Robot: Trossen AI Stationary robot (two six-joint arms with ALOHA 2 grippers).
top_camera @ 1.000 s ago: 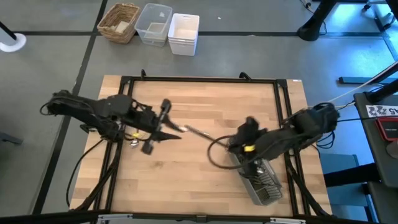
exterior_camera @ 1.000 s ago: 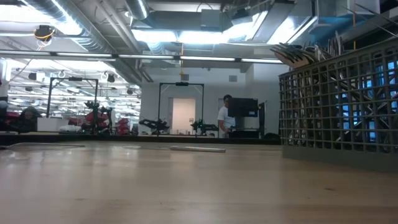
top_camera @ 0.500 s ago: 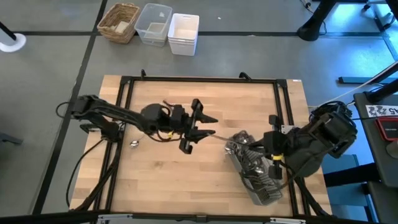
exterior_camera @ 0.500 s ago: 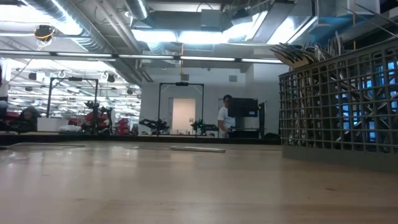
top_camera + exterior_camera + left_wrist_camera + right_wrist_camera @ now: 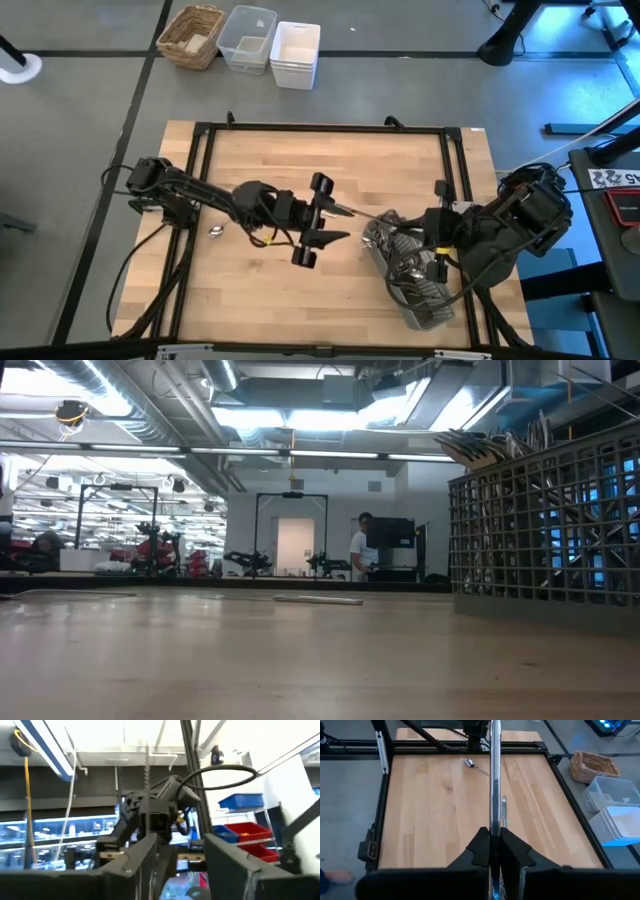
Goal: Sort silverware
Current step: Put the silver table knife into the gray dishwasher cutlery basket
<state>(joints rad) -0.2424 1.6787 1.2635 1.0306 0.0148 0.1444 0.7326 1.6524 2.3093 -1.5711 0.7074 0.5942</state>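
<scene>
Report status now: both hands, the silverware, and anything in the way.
Left hand open over table middle, empty. Right hand shut on knife, beside the caddy. Spoon and one more piece loose on table. Nothing blocking.

Table (image 5: 300, 160): pale blond wood in lengthwise strips, edged by a black frame (image 5: 320, 127). Cutlery caddy (image 5: 545, 540): grey, open square lattice. Silverware (image 5: 494, 780): shiny silver. Both arms: black, with a yellow marking on each. Beyond the table's far edge: woven tan basket (image 5: 192, 35), clear plastic tub (image 5: 247, 38), white tub (image 5: 295, 54). Floor (image 5: 80, 110): grey.
</scene>
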